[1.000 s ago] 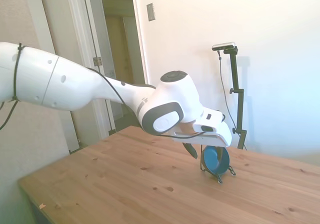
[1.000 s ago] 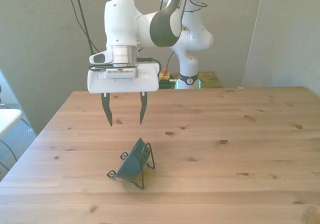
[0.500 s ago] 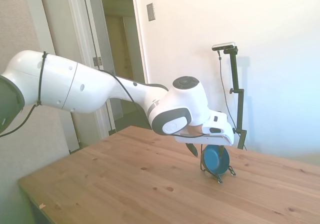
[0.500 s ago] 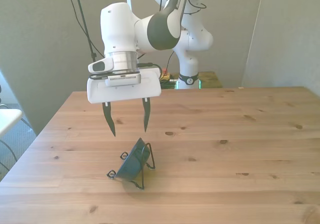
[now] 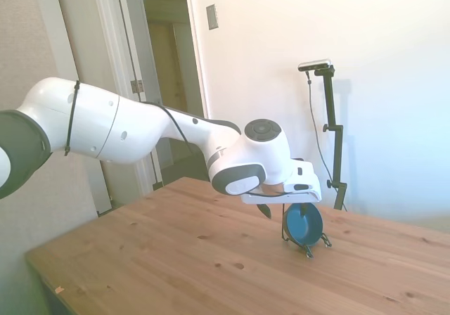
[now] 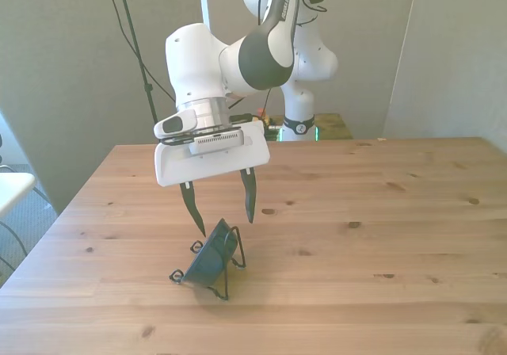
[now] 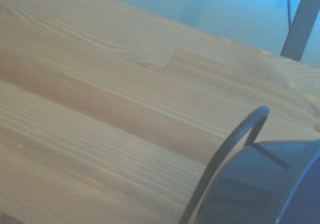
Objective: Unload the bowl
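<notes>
A small blue-teal bowl (image 5: pixel 303 222) stands on edge in a thin black wire stand (image 5: pixel 308 245), leaning against its loops, low and right of centre in the side view and low and left of centre in the front view (image 6: pixel 211 256). The stand rests on a pale wooden table (image 6: pixel 364 236) marked with dark knots. Directly above the bowl hangs the white arm's gripper (image 6: pixel 224 216), tilted, its two dark fingers (image 6: pixel 192 209) spread apart and holding nothing; the tips sit just over the bowl's upper rim, one toward the front view's left and the other toward its right, with no contact visible. In the side view the gripper (image 5: pixel 266 211) shows just left of the bowl, its white body overlapping the bowl's top edge. The wrist view shows, out of focus, a curved dark wire loop (image 7: pixel 230 149) against the bowl's blue surface (image 7: pixel 250 184) in the lower right of that frame, with wood grain filling most of the rest. An open doorway (image 5: pixel 172 76) fills the upper left of the side view.
</notes>
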You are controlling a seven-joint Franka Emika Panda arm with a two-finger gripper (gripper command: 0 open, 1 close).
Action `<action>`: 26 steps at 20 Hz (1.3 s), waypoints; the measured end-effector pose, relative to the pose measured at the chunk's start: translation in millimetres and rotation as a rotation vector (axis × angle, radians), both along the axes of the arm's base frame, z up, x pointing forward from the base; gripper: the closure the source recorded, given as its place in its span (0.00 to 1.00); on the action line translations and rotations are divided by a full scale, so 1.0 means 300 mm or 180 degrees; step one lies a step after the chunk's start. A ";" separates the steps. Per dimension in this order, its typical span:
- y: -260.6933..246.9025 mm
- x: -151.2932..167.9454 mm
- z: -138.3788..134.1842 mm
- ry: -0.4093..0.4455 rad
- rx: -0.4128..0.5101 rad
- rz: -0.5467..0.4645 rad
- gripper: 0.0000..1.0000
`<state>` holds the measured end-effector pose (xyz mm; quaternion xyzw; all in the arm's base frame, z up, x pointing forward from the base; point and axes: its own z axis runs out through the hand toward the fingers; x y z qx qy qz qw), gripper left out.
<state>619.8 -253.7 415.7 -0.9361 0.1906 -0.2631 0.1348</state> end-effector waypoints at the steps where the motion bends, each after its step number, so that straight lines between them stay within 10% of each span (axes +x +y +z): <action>1: -0.001 -0.006 -0.008 -0.0007 0.0039 -0.0012 1.00; 26: -0.050 -0.005 -0.061 -0.0002 0.0311 -0.0094 1.00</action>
